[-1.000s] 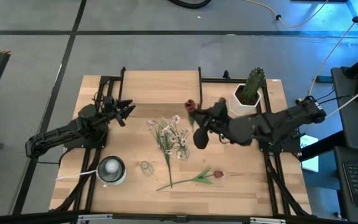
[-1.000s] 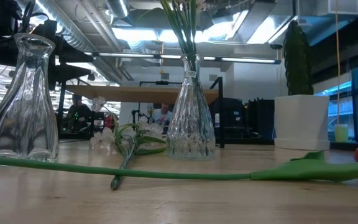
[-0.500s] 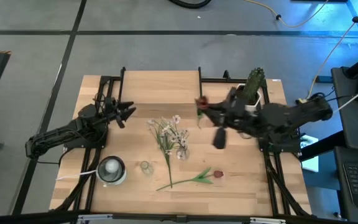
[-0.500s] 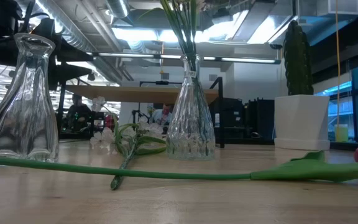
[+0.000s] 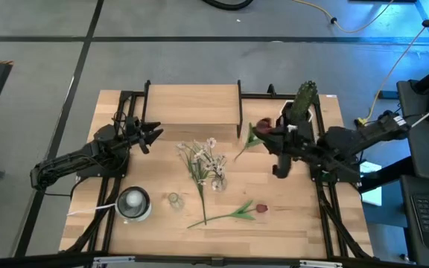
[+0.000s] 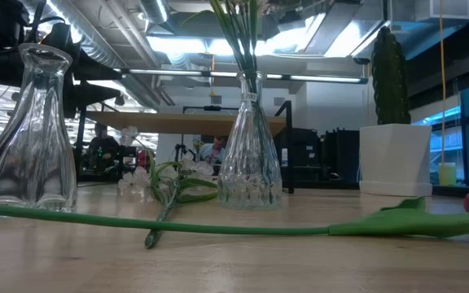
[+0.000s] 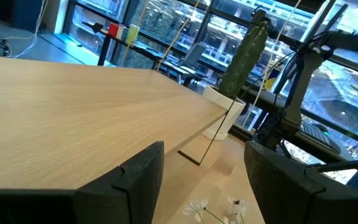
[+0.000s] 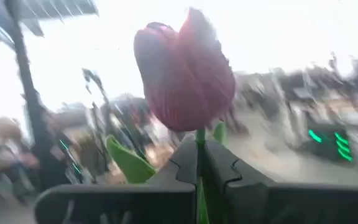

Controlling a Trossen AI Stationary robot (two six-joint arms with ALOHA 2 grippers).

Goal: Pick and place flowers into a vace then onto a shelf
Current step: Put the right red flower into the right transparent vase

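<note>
My right gripper [image 5: 262, 132] hovers over the table's far right part, beside the shelf [image 5: 192, 104], shut on a red-bud flower [image 5: 249, 141]. In the right wrist view the bud [image 8: 185, 74] stands just past the fingertips. My left gripper [image 5: 152, 134] waits open at the shelf's left end. A glass vase [image 5: 218, 181] stands mid-table with white-blossom stems [image 6: 238, 32] in it. A smaller glass vase [image 5: 173, 199] stands to its left. Loose white sprays [image 5: 198, 160] and a second red-bud flower [image 5: 229, 214] lie flat on the table. My right gripper pinches the flower's thin stem just under the bud [image 8: 199, 138] between its two fingers [image 8: 182, 163]. The fingers reach in from the table's right. The flower is lifted clear, with its leaf and lower stem [image 5: 240, 152] trailing toward the table's left and near side.
A green cactus in a white pot [image 5: 298, 112] stands close behind my right gripper at the far right. A round white object [image 5: 133, 202] sits near the left front. Bare wood shows along the near edge [image 5: 289, 223]. People sit in the room beyond [image 6: 100, 146].
My right gripper, still shut on the red-bud flower, has drawn back from mid-table toward the right edge and the cactus, turning as it went. The bud now lies to the right of the shelf's end, and the leaf trails toward the left.
</note>
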